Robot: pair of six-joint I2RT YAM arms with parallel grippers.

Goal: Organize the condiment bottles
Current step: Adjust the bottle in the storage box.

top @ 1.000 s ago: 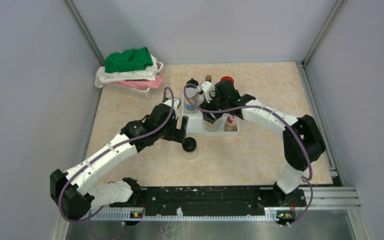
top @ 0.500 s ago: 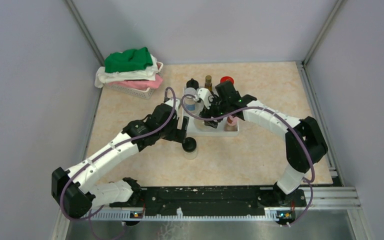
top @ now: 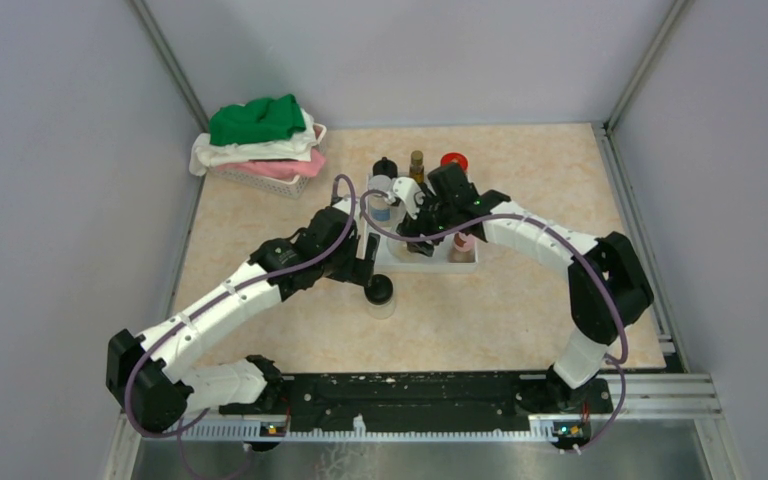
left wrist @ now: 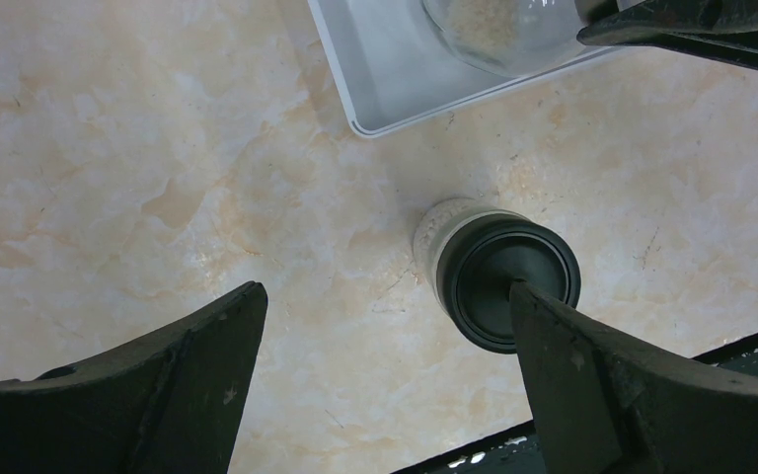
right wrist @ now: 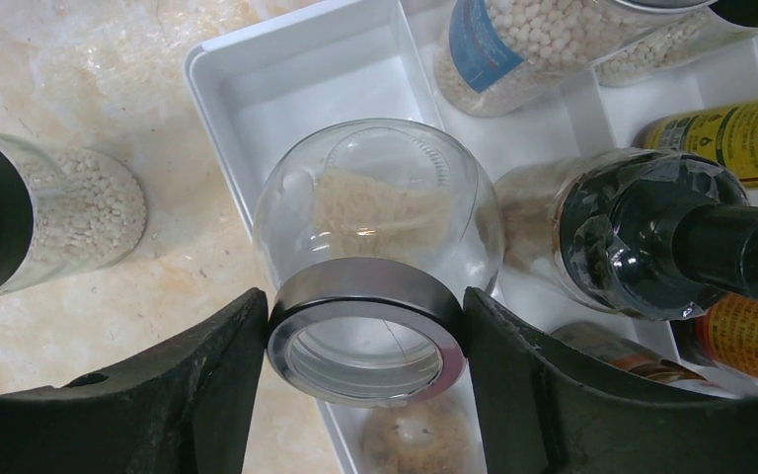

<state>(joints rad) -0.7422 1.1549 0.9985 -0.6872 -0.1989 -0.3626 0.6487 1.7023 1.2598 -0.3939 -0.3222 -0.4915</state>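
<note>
My right gripper (right wrist: 365,308) is shut on the silver rim of a round glass jar (right wrist: 375,207) with pale grains, held over the near-left compartment of the white stepped tray (right wrist: 286,89); in the top view it is at the tray's middle (top: 416,232). In the tray stand a blue-labelled jar of white beads (right wrist: 523,49), a black-capped jar (right wrist: 651,232) and yellow-labelled bottles (right wrist: 740,138). My left gripper (left wrist: 385,296) is open above the table, its right finger beside a black-capped jar (left wrist: 506,281) that stands on the table in front of the tray (top: 379,290).
A basket of folded green, white and pink cloths (top: 260,150) sits at the back left. A black-capped bottle (top: 385,166), a slim amber bottle (top: 416,160) and a red cap (top: 453,160) show at the tray's back. A pink-capped jar (top: 463,243) stands at its front right.
My right gripper has come a little forward over the tray with the round jar, uncovering the amber bottle. The left arm has hardly moved.
</note>
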